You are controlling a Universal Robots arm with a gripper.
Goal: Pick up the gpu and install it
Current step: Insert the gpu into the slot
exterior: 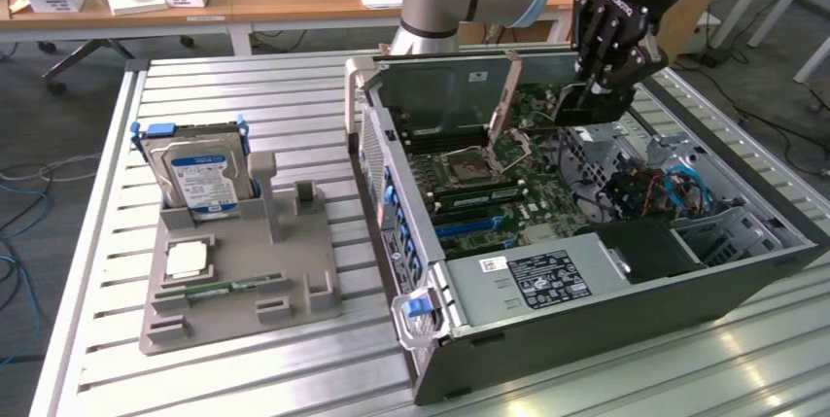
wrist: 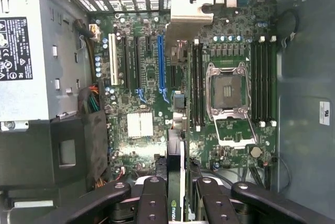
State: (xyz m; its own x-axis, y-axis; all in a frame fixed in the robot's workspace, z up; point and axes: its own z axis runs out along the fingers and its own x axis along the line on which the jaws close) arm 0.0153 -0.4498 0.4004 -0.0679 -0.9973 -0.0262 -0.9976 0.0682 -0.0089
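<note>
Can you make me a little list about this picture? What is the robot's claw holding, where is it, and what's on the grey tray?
claw: gripper, shut on the gpu
gpu: held edge-on, with its silver bracket at one end
where: above the motherboard in the open computer case
grey tray: grey tray beside the case, on the exterior view's left
on the tray: hard drive standing upright, memory stick lying flat
</note>
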